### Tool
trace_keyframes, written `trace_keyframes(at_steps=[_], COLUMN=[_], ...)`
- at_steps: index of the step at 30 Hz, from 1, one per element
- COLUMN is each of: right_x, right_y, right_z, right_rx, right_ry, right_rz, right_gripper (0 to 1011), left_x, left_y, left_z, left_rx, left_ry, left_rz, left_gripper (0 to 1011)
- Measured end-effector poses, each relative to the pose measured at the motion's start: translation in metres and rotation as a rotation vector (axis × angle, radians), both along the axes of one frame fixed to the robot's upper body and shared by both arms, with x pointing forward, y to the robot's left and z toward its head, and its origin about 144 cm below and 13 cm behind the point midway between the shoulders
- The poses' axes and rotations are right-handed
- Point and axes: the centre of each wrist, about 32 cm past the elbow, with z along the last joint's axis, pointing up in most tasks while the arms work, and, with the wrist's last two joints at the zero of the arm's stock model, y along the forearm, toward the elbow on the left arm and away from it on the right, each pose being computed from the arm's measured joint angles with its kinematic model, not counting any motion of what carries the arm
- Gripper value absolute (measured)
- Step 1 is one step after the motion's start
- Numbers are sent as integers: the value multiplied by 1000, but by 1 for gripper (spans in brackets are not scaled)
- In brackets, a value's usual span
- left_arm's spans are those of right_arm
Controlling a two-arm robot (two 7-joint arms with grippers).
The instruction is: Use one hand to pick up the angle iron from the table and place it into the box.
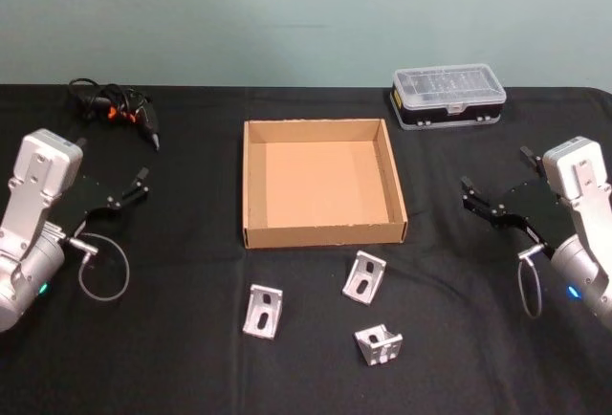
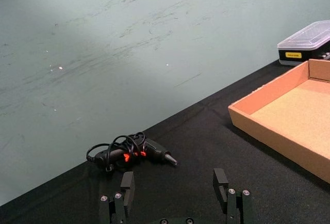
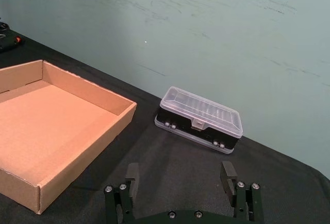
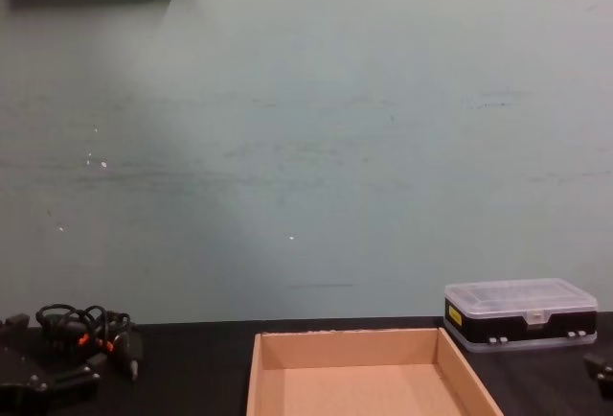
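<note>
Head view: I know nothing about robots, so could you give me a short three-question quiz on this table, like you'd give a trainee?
1. Multiple choice: how many angle irons lie on the table in front of the box? A) two B) three C) five
2. True or false: the left gripper and the right gripper are both open and hold nothing.
3. Fill in: the clear-lidded plastic case stands beyond the box, on the robot's ___ side.

Key: 1 B. 2 true. 3 right.
</note>
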Motion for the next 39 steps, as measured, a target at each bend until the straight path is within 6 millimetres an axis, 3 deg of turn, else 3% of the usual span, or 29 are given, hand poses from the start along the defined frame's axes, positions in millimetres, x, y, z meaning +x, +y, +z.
trace_keyframes(at_steps=[39], right_x=[0], right_y=[0], right_z=[0], right_rx=[0], right_ry=[0], right_rz=[0], right_gripper=[1004], left_x=[0], left_y=[0], left_z=[0], left_rx=[0], left_ry=[0], left_rz=[0], left_gripper=[1000])
